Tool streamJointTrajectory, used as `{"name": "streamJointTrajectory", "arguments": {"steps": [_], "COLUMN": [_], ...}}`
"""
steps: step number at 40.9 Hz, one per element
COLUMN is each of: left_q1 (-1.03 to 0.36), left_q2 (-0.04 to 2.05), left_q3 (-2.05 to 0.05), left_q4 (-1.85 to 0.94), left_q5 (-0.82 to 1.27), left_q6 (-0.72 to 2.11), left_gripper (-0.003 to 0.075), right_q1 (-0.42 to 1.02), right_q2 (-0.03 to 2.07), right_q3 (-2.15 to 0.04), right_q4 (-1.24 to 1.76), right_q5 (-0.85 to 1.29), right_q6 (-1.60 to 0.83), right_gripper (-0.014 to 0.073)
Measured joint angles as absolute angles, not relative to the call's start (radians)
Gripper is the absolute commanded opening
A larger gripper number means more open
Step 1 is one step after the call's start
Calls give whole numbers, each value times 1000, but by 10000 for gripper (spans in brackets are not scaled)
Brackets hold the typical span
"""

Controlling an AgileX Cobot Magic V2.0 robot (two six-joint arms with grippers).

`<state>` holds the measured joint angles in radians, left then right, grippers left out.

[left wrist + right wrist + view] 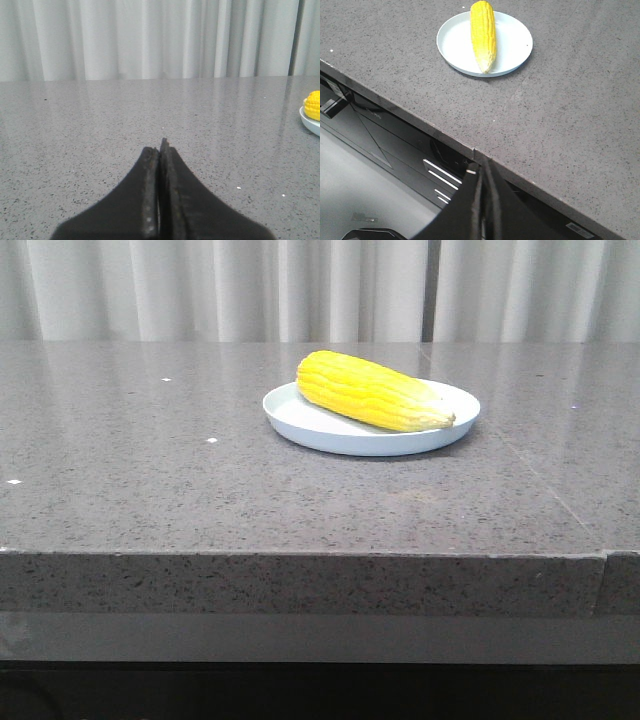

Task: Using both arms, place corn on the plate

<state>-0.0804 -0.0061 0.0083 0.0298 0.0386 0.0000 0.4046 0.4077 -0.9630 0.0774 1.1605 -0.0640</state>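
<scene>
Lying across the plate [300, 418] on the surface [150, 490], the corn [370, 390] is appearing stiff and light; its thick middle is suiting a grip. Both sets of fingers [161, 150] [482, 172] are sitting closed, holding nothing.

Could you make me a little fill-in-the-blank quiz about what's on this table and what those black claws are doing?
1. The bright yellow corn cob lies on the round pale blue-white ____.
2. The left gripper has its black jaws ____.
3. The right gripper holds ____.
4. In the front view, the cob's paler tip points toward the robot's ____ side.

Missing words: plate; shut; nothing; right
</scene>
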Motion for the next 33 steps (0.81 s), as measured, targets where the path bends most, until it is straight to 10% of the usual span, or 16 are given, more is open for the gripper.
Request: {"name": "streamJointTrajectory", "arguments": {"steps": [11,33], "left_q1": [-80,-80], "left_q2": [-6,-6], "left_q3": [8,8], "left_q4": [30,30], "left_q5": [39,39], "left_q6": [0,0], "left_gripper": [-20,-20], "right_q1": [369,79], "right_q2": [379,-4], "right_q3": [-911,-89], "right_q4": [73,85], "right_q5": [1089,171], "right_q6": [-64,-64], "right_gripper": [-86,-86]}}
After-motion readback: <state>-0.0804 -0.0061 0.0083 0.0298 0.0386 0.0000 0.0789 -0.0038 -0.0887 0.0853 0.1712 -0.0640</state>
